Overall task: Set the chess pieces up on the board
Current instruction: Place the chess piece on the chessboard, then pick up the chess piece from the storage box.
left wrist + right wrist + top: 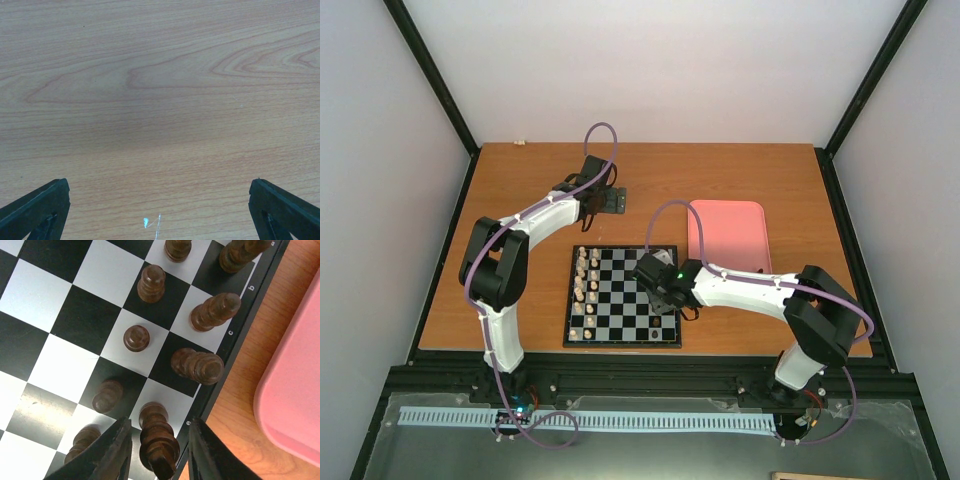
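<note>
at the right edge of the board [620, 343], just beside the pink tray [725, 230], the right gripper [160, 442] straddles a tall dark piece [158, 452] on the back rank. its fingers are parted, with a sliver of gap on each side, so it looks unclamped, likely seating that piece upright on its home square. the other dark chess pieces [136, 337] stand in two rows along this edge, and pale pieces [585, 285] line the opposite side. the left gripper [159, 186] hangs spread wide and empty over the bare wooden table [520, 180], well apart from the board, probably to keep clear. pale walls and black frame posts close in the cell.

lab test cell — white panels [650, 70], black frame [650, 385], wooden table [720, 170]
</note>
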You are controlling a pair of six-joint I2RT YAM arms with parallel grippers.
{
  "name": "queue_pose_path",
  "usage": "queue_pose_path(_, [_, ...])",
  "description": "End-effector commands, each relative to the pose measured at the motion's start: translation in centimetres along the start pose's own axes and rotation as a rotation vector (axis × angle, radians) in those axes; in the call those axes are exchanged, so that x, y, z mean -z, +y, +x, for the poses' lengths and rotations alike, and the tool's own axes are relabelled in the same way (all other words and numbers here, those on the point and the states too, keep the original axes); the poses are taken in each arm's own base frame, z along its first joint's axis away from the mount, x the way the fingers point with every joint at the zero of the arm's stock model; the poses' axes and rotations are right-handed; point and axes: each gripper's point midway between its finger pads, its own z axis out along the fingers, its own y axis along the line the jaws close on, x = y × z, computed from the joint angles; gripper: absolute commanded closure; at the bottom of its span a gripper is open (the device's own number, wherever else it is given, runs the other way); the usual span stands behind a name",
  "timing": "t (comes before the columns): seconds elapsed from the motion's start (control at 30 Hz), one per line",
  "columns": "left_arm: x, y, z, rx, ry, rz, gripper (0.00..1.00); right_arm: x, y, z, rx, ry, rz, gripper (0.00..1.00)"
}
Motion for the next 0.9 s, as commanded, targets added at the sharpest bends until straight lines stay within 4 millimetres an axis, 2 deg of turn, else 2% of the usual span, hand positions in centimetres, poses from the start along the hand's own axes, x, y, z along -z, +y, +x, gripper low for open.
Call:
queue_pose_path(0.0, [0.5,-0.2,-1.4,0.019,-0.027,0.005,0.0,0.3,-0.1,0.2,-0.001,-0.013,0.01,0.66])
queue_pose_path(0.23, [0.6,-0.2,-1.5,0.02,-0.028,0.004,0.0,1.8,-0.8,-0.3,-0.015,-0.05,0.012,0.61])
queue_pose_path(0.43, [0.6,-0.2,-1.5,0.02,-0.029,0.004,0.0,5.0,-2.5,-0.9,-0.052,-0.118,0.026,0.59])
queue_pose_path(0.57, [0.7,-0.2,-1.5,0.022,-0.03,0.01,0.0,6.2,-6.0,-0.6,-0.103,-0.145,0.142,0.53])
queue_pose_path(0.87, [0.8,-0.3,-1.6,0.022,-0.03,0.017,0.0,3.3,-15.3,1.4,-0.342,-0.107,0.226,0.53])
